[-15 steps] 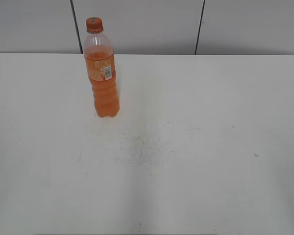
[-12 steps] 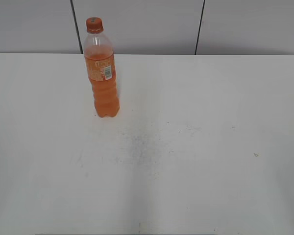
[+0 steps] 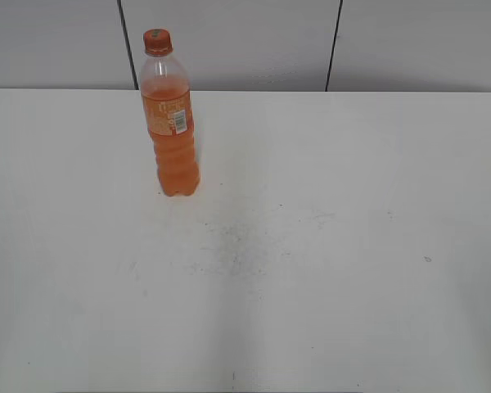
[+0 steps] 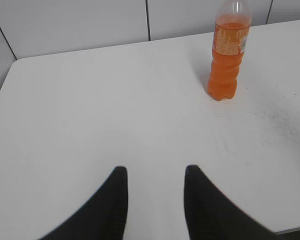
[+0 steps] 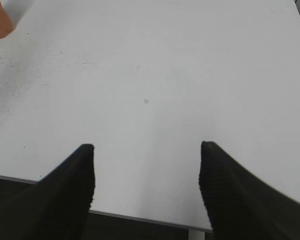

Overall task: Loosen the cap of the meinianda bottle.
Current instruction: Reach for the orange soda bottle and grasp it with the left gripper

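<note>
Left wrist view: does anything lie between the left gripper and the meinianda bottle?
Nothing: only bare white table separates the open left gripper from the meinianda bottle.

meinianda bottle (image 3: 171,123) showing no shift at 10 o'clock on table (image 3: 352,205), nothing moving, no arm entering exterior view

The left tool (image 4: 152,177) hangs above the tabletop (image 4: 90,115) with its two dark fingers (image 4: 115,200) parted and nothing between them. The right tool (image 5: 146,155) hovers likewise, fingers (image 5: 77,180) spread wider, gripping nothing.
</note>
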Robot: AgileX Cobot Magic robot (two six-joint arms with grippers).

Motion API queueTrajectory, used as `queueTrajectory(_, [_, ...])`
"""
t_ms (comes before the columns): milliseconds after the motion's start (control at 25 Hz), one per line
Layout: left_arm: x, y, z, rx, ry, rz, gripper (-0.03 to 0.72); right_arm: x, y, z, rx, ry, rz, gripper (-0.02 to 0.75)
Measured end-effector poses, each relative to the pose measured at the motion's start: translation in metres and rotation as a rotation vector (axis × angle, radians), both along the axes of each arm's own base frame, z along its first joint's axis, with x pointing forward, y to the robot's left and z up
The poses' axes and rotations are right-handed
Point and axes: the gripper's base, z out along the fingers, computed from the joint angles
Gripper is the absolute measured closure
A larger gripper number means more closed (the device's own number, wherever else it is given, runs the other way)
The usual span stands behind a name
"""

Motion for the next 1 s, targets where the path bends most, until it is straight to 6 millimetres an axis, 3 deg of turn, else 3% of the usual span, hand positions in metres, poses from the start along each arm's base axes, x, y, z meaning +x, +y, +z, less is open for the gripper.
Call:
queueTrajectory(760, [0.0000, 0.0000, 0.0000, 0.000, 0.000, 0.000, 0.430, 0.0000, 0.0000, 0.0000, 0.000, 0.000, 0.000, 0.246])
queueTrajectory(840, [0.0002, 0.0000, 0.0000, 0.000, 0.001, 0.000, 0.367, 0.0000, 0.0000, 0.0000, 0.000, 0.000, 0.000, 0.246])
queueTrajectory(1000, [0.0036, -0.0002, 0.0003, 0.000, 0.019, -0.001, 0.117, 0.0000, 0.0000, 0.0000, 0.000, 0.000, 0.000, 0.246])
